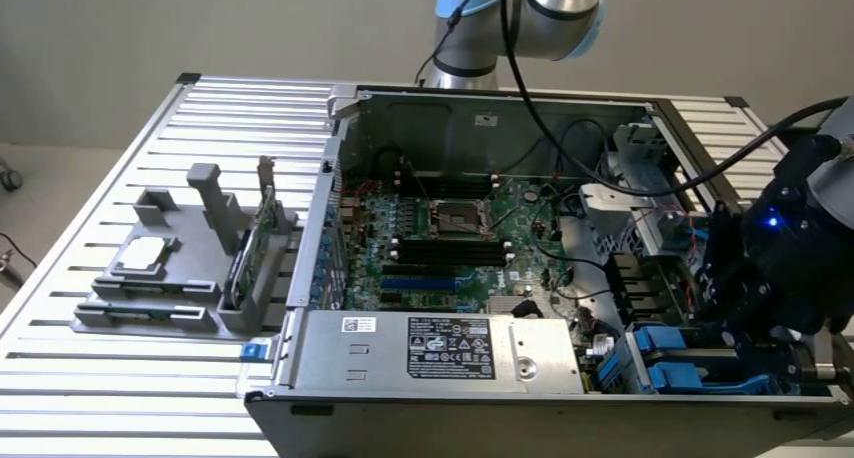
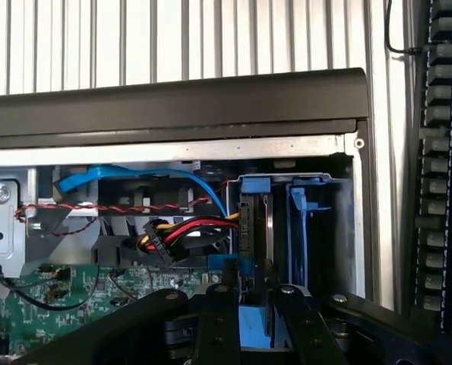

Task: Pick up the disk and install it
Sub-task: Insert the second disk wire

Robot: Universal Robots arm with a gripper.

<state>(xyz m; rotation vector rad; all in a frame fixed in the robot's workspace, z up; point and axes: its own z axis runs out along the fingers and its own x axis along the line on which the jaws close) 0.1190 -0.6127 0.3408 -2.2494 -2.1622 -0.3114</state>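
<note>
On the slatted tabletop [image 1: 80, 378], a grey fixture [image 1: 167, 278] sits at nine o'clock of the open computer case [image 1: 534, 248]. At the case's four o'clock corner, the disk [image 2: 254, 228] stands on edge in a blue-framed bay. The hand [image 2: 256, 304] is directly over it, fingers [image 2: 216, 319] straddling its blue carrier, slightly apart.

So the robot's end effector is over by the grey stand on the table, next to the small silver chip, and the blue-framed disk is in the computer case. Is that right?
Not quite. The end effector is at the drive bay corner of the open computer case, on the exterior view's right, directly over the blue-framed disk. The grey stand with the chip sits untouched on the exterior view's left. The exterior view shows this.
</note>
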